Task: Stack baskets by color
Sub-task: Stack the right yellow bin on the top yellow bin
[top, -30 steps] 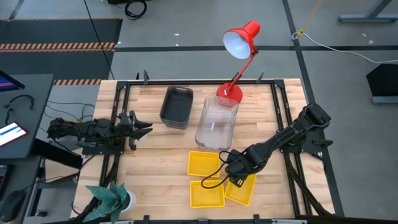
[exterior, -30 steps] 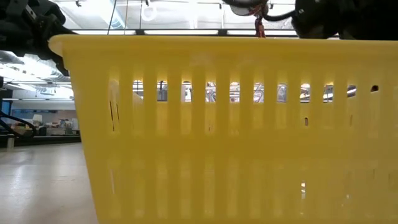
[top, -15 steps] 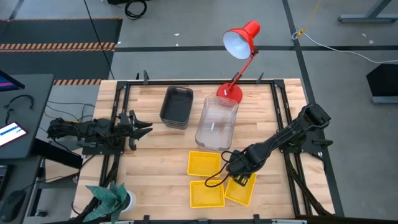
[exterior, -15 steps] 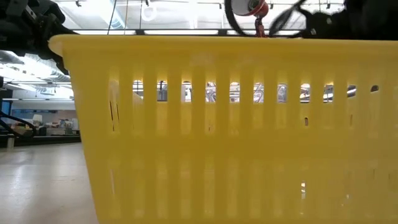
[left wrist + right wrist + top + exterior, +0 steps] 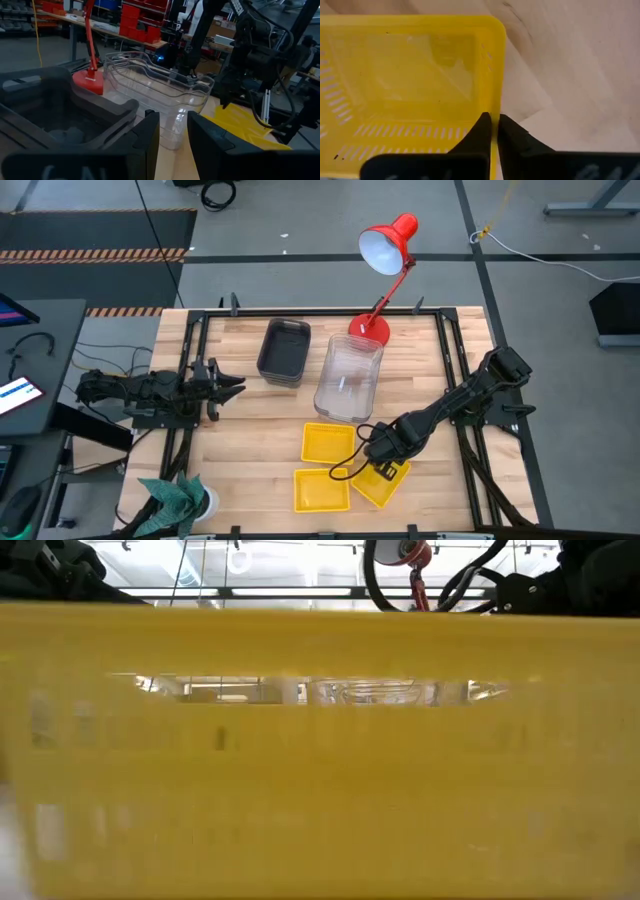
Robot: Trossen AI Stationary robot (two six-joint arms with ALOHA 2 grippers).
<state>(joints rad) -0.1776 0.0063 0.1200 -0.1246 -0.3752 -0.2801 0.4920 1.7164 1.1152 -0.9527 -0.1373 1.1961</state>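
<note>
Right hand pinching a yellow basket's rim

Your right hand (image 5: 491,131) is clamped on the wall of the near-right yellow basket (image 5: 381,483), which sits tilted on the desk (image 5: 250,430) beside two other yellow baskets. Your left hand (image 5: 226,387) waits half-parted at the left edge.

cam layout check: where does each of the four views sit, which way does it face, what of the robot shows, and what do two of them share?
High: overhead, slanting down on the table; both arms.
Low: table height, filled by a yellow basket.
Left wrist: on the left arm, facing the clear baskets; left gripper in front.
Right wrist: on the right arm; right gripper pinches a yellow basket wall.
Shared: the red lamp in high and left wrist.
</note>
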